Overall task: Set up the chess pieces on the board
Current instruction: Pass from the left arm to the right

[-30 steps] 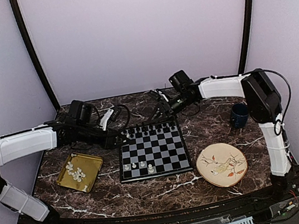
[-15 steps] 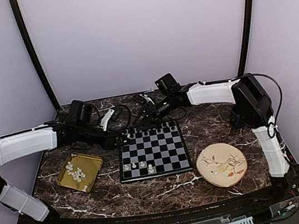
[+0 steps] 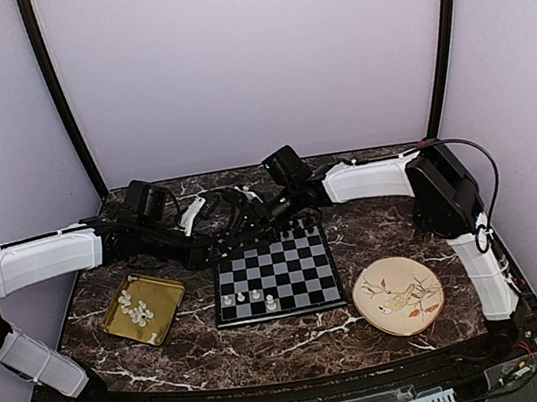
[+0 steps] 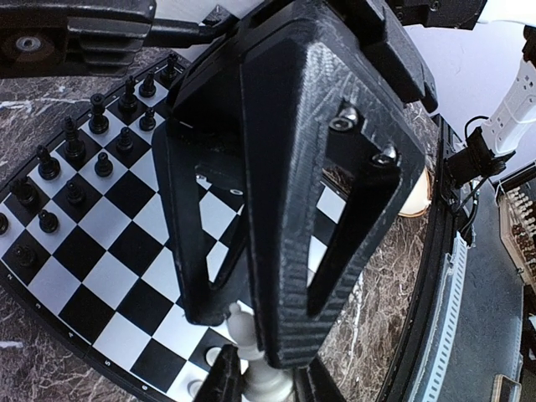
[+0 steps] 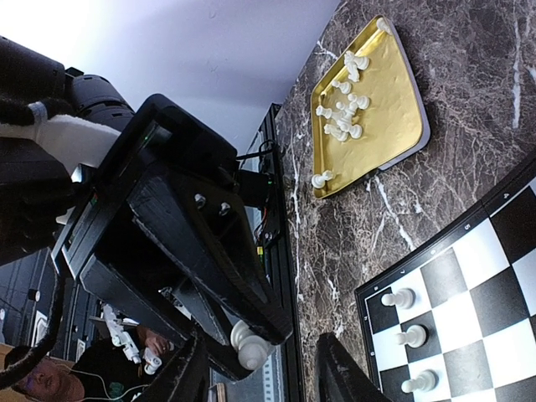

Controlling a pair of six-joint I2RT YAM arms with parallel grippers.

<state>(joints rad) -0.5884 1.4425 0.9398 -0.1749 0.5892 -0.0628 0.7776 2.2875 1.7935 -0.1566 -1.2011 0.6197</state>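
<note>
left tool (image 4: 255, 368) pinched a white piece (image 5: 248, 345) over the board (image 3: 281, 285), right tool (image 5: 261, 373) gaped empty close by: a bump could knock it onto black men (image 4: 98, 113).

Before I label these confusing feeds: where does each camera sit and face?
Top external: above and behind the arms, looking down on the board; both show.
Left wrist: on its arm, looking down past the left gripper, shut on a white piece, at the board.
Right wrist: on its arm, facing the gold tray past the open right gripper.
Both wrist views share that piece.
</note>
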